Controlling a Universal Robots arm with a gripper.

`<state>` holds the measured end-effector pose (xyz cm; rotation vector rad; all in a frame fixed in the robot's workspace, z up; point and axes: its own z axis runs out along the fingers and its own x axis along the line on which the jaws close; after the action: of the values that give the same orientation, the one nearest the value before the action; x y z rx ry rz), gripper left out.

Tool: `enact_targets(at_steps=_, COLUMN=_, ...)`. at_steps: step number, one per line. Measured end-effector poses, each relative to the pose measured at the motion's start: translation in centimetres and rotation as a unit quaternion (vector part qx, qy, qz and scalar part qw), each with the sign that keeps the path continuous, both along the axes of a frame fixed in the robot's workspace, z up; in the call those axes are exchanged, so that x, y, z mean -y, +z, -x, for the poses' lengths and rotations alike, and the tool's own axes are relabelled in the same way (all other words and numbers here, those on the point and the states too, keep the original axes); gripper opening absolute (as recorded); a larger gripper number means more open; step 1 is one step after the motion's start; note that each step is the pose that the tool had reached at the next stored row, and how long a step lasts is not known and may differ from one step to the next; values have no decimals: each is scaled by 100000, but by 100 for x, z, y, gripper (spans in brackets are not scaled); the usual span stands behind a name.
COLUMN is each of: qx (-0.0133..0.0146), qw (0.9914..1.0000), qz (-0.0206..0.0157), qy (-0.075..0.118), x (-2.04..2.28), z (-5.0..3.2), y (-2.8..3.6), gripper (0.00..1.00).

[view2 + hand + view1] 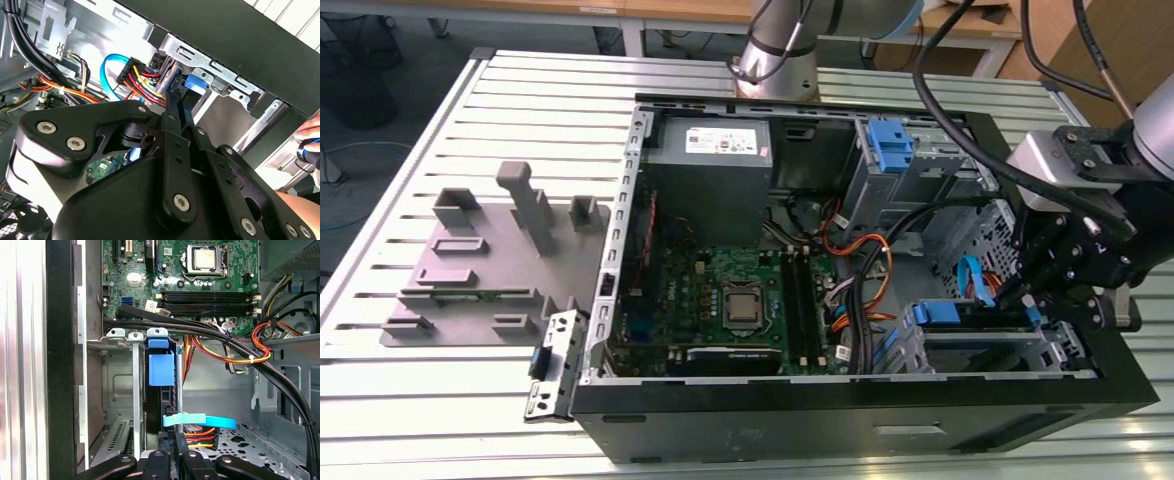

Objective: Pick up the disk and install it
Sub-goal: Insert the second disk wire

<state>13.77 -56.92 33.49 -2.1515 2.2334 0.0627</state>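
Down in the drive cage (987, 352) at the case's (854, 425) front corner, toward the exterior view's right, sits the disk (937, 313), slid in edge-on between the cage's metal rails so that mostly its blue carrier end shows; its own label is hidden. In the first wrist view the disk (161, 367) stands as a blue tab over a dark edge, and a light-blue data cable (200, 420) curls just beside its near end, over a bundle of red, yellow and orange power wires (200, 437). The gripper (1021, 292) reaches down into the case next to the cage. In the second wrist view the gripper (173, 87) has its fingers pressed together, their tips just beside the disk (196, 82) and the wire plug, with nothing clearly pinched between them. A hand (309, 131) shows past the case wall in that view. Further out lies the green board (720, 290) with its processor in its socket (744, 303). Behind it is the power supply (710, 140), whose white sticker carries print too small to make out. A blue latch (890, 145) stands upright near it. Outside the case, on the slatted table (400, 400), rests a grey fixture (467, 270).
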Motion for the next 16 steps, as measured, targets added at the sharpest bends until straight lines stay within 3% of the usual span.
enact_targets(at_steps=16, qx=44, qw=100000, qz=-13, qy=2, x=7, z=2, y=-10, gripper=16)
